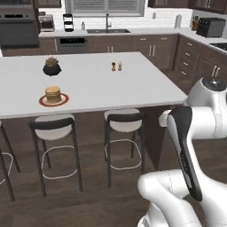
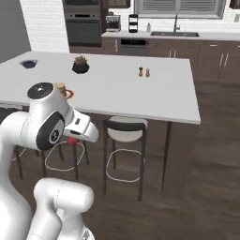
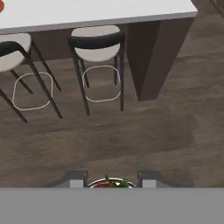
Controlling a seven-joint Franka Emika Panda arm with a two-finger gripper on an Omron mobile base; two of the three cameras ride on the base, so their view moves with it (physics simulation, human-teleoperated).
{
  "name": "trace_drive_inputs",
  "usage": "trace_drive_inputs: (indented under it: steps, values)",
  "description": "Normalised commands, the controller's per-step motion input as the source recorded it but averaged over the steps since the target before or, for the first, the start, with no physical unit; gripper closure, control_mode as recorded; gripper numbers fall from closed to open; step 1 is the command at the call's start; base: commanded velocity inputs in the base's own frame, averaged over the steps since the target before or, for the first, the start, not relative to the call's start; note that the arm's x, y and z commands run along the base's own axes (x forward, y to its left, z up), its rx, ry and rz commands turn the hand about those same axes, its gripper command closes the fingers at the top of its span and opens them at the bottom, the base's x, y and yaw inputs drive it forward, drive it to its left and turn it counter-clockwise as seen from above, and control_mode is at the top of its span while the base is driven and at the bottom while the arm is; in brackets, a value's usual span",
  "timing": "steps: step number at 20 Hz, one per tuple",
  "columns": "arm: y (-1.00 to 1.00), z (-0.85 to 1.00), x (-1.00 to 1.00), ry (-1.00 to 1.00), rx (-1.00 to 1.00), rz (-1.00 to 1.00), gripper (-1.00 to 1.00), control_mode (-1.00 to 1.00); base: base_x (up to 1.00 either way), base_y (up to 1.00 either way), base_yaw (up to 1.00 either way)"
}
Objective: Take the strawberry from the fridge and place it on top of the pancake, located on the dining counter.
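Jaws clamp strawberry [image 3: 110, 183]; stools [image 3: 97, 43] front dining counter [image 3: 109, 13].

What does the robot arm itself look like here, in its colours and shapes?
The arm is glossy white, built of rounded, bulbous segments. A long dark band runs down one link, and dark round caps with pale rims mark its joints. At the end effector, two small grey square finger tips show. No cables are visible.

Item count, kitchen scene
One bench [image 1: 133, 84]; one pancake [image 1: 52, 94] on one plate [image 1: 63, 100]; one potted plant [image 1: 52, 66]; two shakers [image 1: 116, 66]; three stools [image 1: 124, 122]; one strawberry [image 3: 103, 184].
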Motion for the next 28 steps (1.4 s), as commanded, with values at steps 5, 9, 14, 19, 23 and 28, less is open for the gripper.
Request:
trace_drive_inputs:
  steps: [5, 9, 14, 19, 23, 28]
  values:
    - [0.00, 0.00, 0.00, 0.00, 0.00, 0.00, 1.00, 1.00, 0.51, 0.54, 0.13]
    - [0.00, 0.00, 0.00, 0.00, 0.00, 0.00, 1.00, 1.00, 0.69, 0.56, -0.04]
    - [0.00, 0.00, 0.00, 0.00, 0.00, 0.00, 1.00, 1.00, 0.57, 0.76, -0.10]
    - [0.00, 0.00, 0.00, 0.00, 0.00, 0.00, 1.00, 1.00, 0.45, 0.86, -0.14]
    - [0.00, 0.00, 0.00, 0.00, 0.00, 0.00, 1.00, 1.00, 0.44, 0.65, -0.08]
    - [0.00, 0.00, 0.00, 0.00, 0.00, 0.00, 1.00, 1.00, 0.53, 0.39, -0.05]
